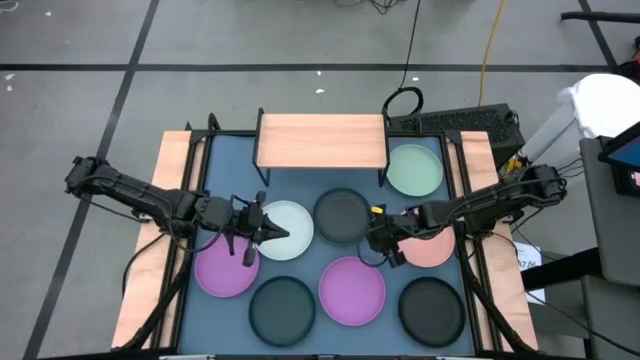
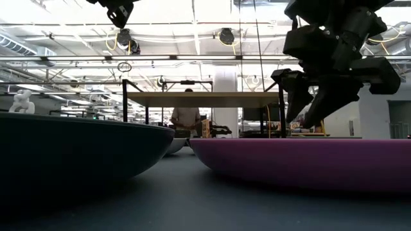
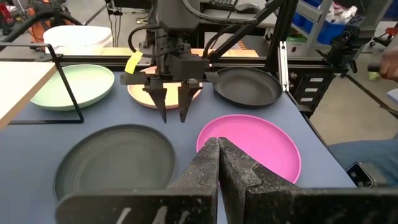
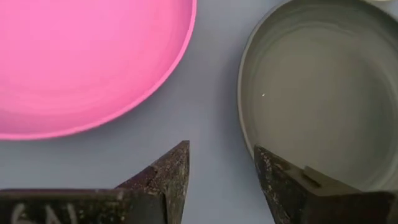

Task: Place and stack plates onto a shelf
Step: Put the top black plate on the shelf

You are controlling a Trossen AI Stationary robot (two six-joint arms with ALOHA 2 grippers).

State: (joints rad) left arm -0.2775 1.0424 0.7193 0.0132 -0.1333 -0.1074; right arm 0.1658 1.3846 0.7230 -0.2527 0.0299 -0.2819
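Observation:
Several round plates lie flat on the blue-grey tabletop. The light-wood shelf stands at the far edge with nothing on it. My right gripper hangs open just above the table, pointing steeply down, between the centre charcoal plate and a purple plate. In the right wrist view one finger is over the charcoal plate's rim and the other over bare table, clear of the purple plate. My left gripper is shut and held high over the white plate.
A mint green plate lies right of the shelf and a pink plate beside my right arm. A second purple plate and two charcoal plates fill the near half. A person stands beyond the table.

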